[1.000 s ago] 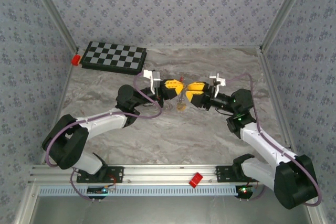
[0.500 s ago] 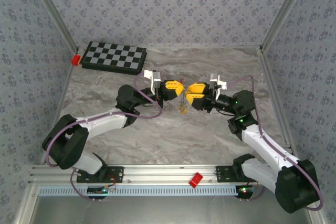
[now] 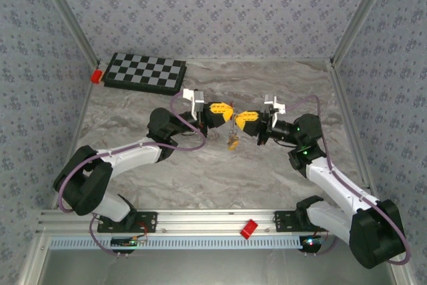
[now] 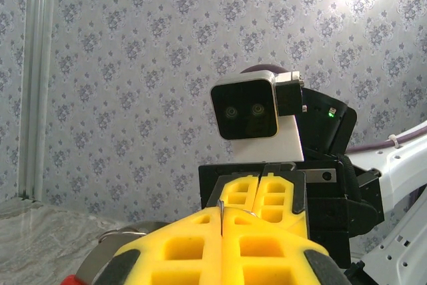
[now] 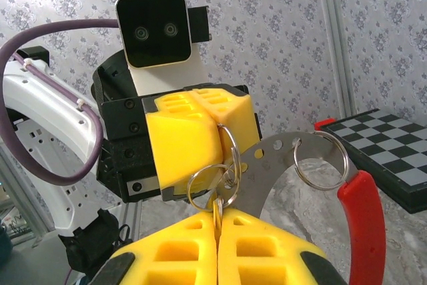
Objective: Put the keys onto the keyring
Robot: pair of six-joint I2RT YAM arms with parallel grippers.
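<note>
My two grippers meet tip to tip above the middle of the table. The left gripper [image 3: 230, 114] [image 4: 221, 209] is shut on the keyring [image 5: 313, 155], a grey metal arc with a red sleeve [image 5: 363, 221], and small split rings [image 5: 210, 188] hang from that arc. A thin metal edge shows between its fingertips in the left wrist view. The right gripper [image 3: 237, 119] [image 5: 217, 214] faces it and is shut on a key [image 5: 218, 210], seen edge-on and hooked to one split ring. More yellow-orange keys [image 3: 233, 140] show just below the fingertips.
A checkered board [image 3: 145, 73] lies at the back left with a red block [image 3: 97, 75] at its corner. Another red block [image 3: 249, 228] sits on the front rail. Patterned walls close in the table on three sides.
The right gripper stood open by the left gripper's tips; it has closed on a key and shifted slightly left. The left arm has stayed still.
</note>
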